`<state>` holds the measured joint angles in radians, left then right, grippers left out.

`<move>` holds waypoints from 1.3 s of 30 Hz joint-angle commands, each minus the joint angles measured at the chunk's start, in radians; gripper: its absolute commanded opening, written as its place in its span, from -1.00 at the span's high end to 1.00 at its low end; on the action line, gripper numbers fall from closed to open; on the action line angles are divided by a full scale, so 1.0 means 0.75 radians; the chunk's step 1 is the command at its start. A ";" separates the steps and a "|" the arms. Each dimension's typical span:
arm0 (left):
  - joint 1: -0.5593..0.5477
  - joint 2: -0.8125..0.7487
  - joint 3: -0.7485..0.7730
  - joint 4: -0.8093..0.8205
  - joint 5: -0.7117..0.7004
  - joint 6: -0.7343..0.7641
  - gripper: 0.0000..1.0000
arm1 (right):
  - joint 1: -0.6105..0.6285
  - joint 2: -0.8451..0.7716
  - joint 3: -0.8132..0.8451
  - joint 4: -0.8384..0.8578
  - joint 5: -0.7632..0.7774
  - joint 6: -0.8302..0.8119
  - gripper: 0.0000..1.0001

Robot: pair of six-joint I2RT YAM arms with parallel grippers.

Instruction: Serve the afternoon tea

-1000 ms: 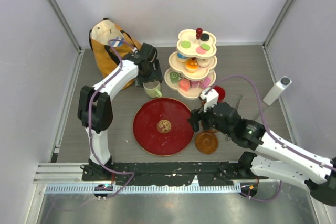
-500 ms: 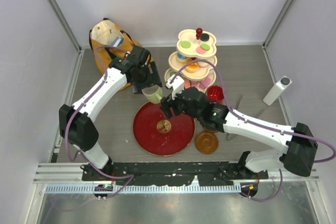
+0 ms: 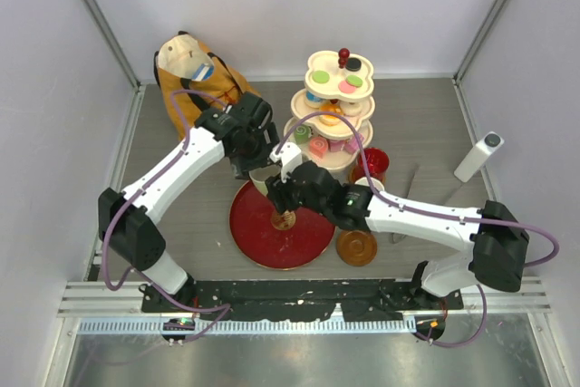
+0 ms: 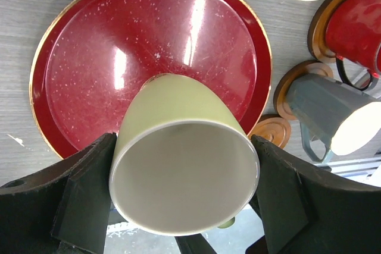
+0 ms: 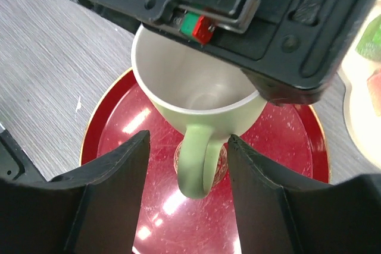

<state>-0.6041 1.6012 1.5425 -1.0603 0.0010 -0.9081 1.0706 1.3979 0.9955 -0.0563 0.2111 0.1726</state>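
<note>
While the dark-red tray (image 4: 77,69) lies underneath, the left gripper (image 4: 184,191) clamps the pale green mug (image 4: 178,117) by its sides, over the tray's middle. Right gripper (image 5: 190,182): jaws apart, one finger each side of the mug's handle (image 5: 199,168), gaps visible.

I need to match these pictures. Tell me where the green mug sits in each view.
Top external: green mug at centre, only a sliver showing.
Left wrist: green mug bottom centre, mouth toward camera, between the jaws.
Right wrist: green mug centre, handle down between the jaws.
Shared landmark: red tray under it.
</note>
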 commanded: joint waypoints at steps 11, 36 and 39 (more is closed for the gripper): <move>-0.121 -0.102 -0.015 -0.002 -0.030 -0.121 1.00 | 0.141 0.016 0.074 -0.090 0.391 0.144 0.45; -0.127 -0.793 -0.473 0.092 -0.290 -0.108 -0.99 | 0.172 -1.013 -0.607 -0.520 0.250 0.455 0.88; -0.125 -0.836 -0.541 0.099 -0.306 -0.129 -0.99 | 0.174 -1.056 -0.620 -0.614 0.228 0.492 0.88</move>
<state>-0.7029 1.0149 1.1797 -1.0222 -0.1787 -0.9741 1.1923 0.6552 0.5213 -0.4808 0.3920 0.4801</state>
